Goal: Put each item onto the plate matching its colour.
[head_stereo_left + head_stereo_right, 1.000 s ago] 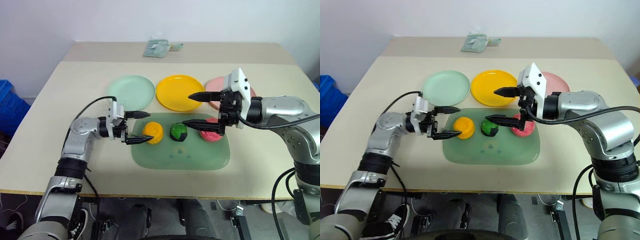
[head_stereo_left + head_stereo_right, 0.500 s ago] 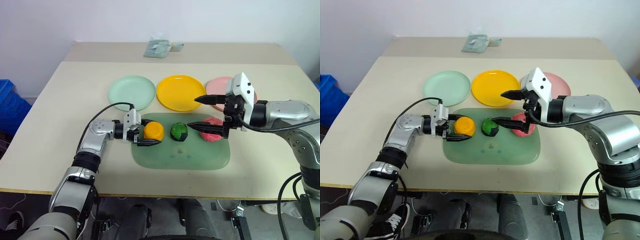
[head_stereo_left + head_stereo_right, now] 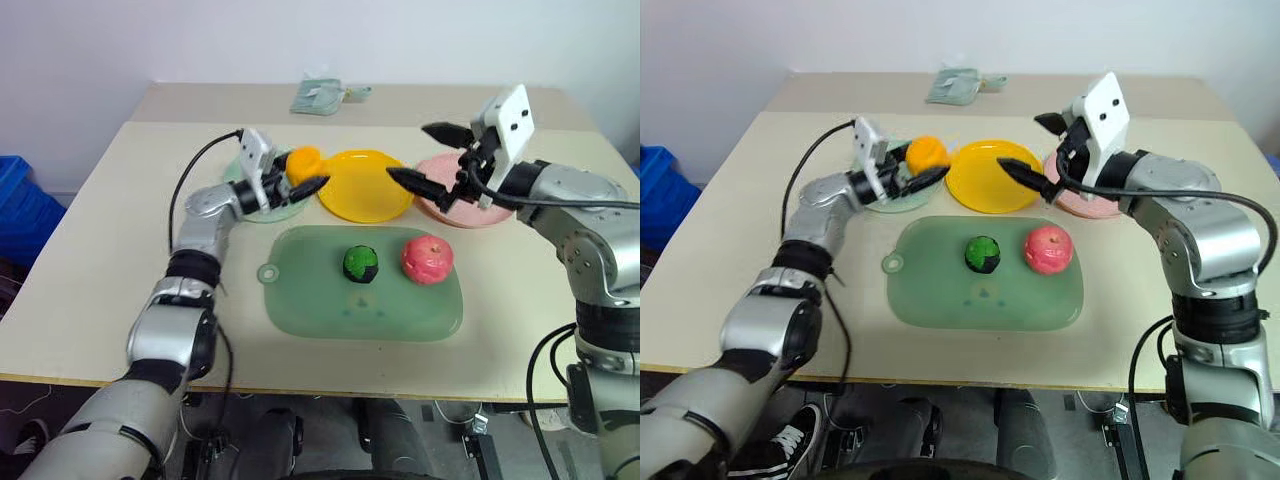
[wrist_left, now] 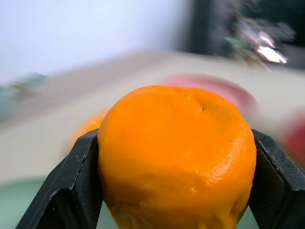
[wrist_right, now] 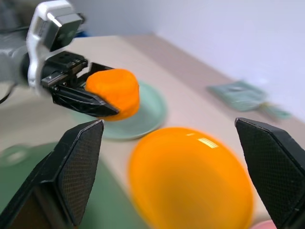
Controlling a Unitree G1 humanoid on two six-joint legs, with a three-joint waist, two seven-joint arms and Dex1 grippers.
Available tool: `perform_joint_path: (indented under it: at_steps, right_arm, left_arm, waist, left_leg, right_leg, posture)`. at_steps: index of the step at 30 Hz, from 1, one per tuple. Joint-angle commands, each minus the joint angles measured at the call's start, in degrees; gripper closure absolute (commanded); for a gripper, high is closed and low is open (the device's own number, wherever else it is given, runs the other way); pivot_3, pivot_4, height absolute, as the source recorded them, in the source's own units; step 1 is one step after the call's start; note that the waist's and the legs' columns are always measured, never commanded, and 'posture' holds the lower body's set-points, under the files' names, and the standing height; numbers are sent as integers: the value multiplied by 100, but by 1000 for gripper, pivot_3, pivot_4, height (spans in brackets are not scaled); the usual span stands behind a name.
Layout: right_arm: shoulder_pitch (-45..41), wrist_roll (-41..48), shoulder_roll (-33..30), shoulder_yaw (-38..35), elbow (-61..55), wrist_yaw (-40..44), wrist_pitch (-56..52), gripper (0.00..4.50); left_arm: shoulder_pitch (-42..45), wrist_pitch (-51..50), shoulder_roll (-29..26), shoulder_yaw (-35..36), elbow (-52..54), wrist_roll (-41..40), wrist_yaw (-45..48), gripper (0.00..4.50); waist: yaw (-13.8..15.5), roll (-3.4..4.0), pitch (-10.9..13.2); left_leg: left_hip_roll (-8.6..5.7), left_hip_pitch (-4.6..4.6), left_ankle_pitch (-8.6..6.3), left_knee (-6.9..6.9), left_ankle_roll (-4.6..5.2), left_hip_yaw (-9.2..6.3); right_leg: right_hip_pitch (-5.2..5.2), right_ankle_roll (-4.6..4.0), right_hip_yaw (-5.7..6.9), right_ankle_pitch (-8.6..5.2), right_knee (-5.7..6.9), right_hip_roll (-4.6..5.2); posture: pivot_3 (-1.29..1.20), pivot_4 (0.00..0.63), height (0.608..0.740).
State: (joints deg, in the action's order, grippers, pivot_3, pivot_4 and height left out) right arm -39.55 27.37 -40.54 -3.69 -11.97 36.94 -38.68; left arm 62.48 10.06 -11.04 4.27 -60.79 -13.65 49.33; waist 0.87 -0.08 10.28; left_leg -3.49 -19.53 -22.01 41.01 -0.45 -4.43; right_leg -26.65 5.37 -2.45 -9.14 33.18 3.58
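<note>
Midway, we held the orange point(image 3: 302, 160) clamped in our left hand point(image 3: 300, 177) above the mint plate point(image 3: 283, 205), right hand point(image 3: 432, 157) spread empty; next, the yellow plate point(image 3: 365, 185).

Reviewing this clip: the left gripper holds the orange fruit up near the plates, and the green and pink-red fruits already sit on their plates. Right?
Not quite. In the left eye view the green fruit and pink-red fruit lie on the green mat. The left gripper does hold the orange fruit.

Head stereo overhead; wrist close-ups
</note>
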Motion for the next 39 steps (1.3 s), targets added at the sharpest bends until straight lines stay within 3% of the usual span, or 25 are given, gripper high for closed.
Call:
perform_joint_path:
  at_steps: [1,8,9,10,13,17,21,24,26,31,35,39]
  right_arm:
    - [-157,-129,47,-98,23,-54,157,0]
    - [3,-158,65,-160,-249,-71,68,0]
    - [40,-138,48,-190,-300,-74,35,0]
    - [78,-114,29,-230,-355,-79,1,0]
    - [182,-40,-21,-343,-507,-67,-92,0]
    - [262,-25,-29,-432,-591,-61,-132,0]
    - [276,47,-14,-503,-617,-6,-178,0]
    - [413,461,-199,-603,-692,423,-448,0]
    - [545,867,-385,-676,-809,797,-725,0]
    - [432,1290,-419,-688,-842,1052,-853,0]
    - [355,1186,-424,-568,-783,1009,-789,0]
    - [378,1108,-449,-533,-810,940,-776,0]
  left_arm:
    - [463,353,381,-24,-680,357,-753,1161]
    - [794,213,880,-14,-1386,750,-1350,1161]
    - [804,243,899,-29,-1414,810,-1446,274]
    - [838,292,910,9,-1426,829,-1602,9]
    - [934,611,869,0,-1397,991,-1914,9]
    - [1035,679,771,296,-1274,701,-1116,9]
    - [940,411,580,544,-794,147,932,9]
    - [451,-731,150,342,219,-369,3149,9]
    - [72,-1726,-123,139,933,-600,3886,9]
    - [-1114,-2196,-244,-447,2514,-584,4137,9]
    - [-1673,-1241,-162,-984,2837,-13,3779,9]
    - [-1709,-197,95,-1144,2423,405,3025,9]
  waist:
    - [-15,0,0]
    - [-41,0,0]
    - [-41,0,0]
    - [-35,0,0]
    - [-18,0,0]
    - [-17,0,0]
    - [-39,0,0]
    - [-79,1,0]
    - [-147,2,-1]
    - [-151,2,-1]
    - [-119,2,-1]
    - [-99,2,-1]
  left_leg:
    - [-4,-2,-4,0,6,3]
    - [-10,-3,-14,-2,25,38]
    - [-8,-1,-13,-2,23,38]
    - [-7,1,-11,-2,20,38]
    - [-4,5,-6,-1,12,37]
    - [-4,9,-6,0,10,38]
    - [-3,6,-5,0,10,40]
    - [-3,5,-7,-2,12,44]
    - [3,5,-9,-4,17,46]
    - [11,9,-15,9,27,43]
    - [11,13,-15,15,27,40]
    - [11,11,-12,14,21,41]
  right_leg:
    - [-1,0,-3,0,-3,2]
    - [-15,0,-7,0,-4,8]
    - [-15,0,-7,0,-2,7]
    - [-15,1,-7,0,1,5]
    - [-14,1,-7,1,3,4]
    - [-13,1,-7,1,4,4]
    - [-13,1,-7,1,10,3]
    - [-13,1,-7,1,9,2]
    - [-13,1,-7,1,9,0]
    - [-9,1,-17,1,14,2]
    - [-7,1,-17,1,9,3]
    - [-11,1,-17,1,7,4]
  posture:
    - [0,150,740]
    - [0,150,740]
    - [0,150,740]
    - [0,150,740]
    - [0,150,740]
    - [0,150,740]
    - [0,150,740]
    - [0,150,740]
    - [0,150,740]
    - [0,150,740]
    - [0,150,740]
    - [0,150,740]
